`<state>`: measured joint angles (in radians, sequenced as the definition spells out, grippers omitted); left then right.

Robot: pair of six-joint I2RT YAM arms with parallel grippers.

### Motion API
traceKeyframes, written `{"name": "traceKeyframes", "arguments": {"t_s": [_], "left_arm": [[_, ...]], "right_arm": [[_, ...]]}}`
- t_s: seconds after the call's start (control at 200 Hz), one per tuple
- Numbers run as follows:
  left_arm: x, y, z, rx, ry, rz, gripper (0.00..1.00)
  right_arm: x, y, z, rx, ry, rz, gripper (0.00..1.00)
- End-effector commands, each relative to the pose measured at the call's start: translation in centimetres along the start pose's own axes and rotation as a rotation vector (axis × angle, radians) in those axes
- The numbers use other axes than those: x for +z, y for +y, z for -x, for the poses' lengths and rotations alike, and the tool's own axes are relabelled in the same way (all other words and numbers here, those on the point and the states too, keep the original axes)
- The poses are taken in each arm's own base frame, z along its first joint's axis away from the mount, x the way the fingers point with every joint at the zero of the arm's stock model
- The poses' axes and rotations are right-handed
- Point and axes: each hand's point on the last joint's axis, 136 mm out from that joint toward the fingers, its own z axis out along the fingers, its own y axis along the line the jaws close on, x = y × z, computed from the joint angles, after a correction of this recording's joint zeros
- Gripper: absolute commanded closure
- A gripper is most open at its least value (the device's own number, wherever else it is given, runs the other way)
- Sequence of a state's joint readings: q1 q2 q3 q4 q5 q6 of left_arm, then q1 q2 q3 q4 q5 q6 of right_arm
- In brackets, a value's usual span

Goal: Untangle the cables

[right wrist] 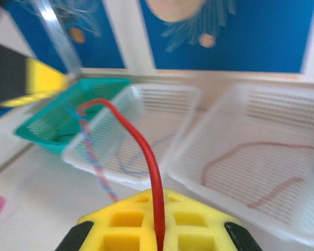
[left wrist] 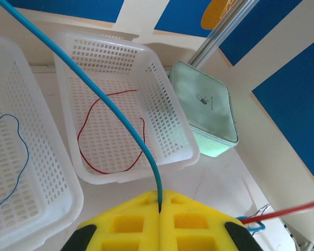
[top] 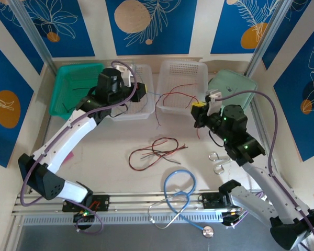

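Three cables (left wrist: 79,141) are sorted into baskets (left wrist: 170,112). A blue cable (left wrist: 110,103) is pinched in the left hand (left wrist: 159,201), a red cable (right wrist: 149,157) in the right hand (right wrist: 158,230); a tangle (top: 154,151) is left on the bench (top: 110,178).

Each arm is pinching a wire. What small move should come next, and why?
Probably draw them gently apart: the left end effector is shut on the blue cable, the right end effector on the red cable, and the two look twisted together beyond it.
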<state>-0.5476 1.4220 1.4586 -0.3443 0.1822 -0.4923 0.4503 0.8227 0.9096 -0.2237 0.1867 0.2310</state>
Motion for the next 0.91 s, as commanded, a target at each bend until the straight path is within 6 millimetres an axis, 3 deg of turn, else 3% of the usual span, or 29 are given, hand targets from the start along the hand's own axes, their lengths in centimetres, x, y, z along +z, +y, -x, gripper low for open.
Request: {"name": "traceKeyframes", "arguments": {"t_s": [0.0, 0.145, 0.28, 0.56, 0.9], "left_arm": [[-2.4, -0.7, 1.7, 0.007, -0.069, -0.02, 1.0], [-4.1, 0.2, 2.1, -0.001, -0.073, 0.004, 1.0], [-5.6, 1.1, 2.3, -0.021, -0.06, 0.021, 1.0], [-8.4, 3.9, 1.4, -0.057, -0.079, 0.082, 1.0], [-11.2, 6.9, 0.4, -0.078, -0.087, 0.17, 1.0]], "right_arm": [[-0.6, -3.9, -0.8, 0.042, 0.034, -0.173, 1.0], [-1.7, -7.3, 0.6, 0.065, -0.017, -0.327, 1.0], [-3.1, -9.0, 1.5, 0.088, -0.052, -0.403, 1.0], [-6.0, -12.6, 1.6, 0.183, -0.102, -0.589, 1.0], [-8.8, -14.3, 2.3, 0.219, -0.167, -0.67, 1.0]]}}
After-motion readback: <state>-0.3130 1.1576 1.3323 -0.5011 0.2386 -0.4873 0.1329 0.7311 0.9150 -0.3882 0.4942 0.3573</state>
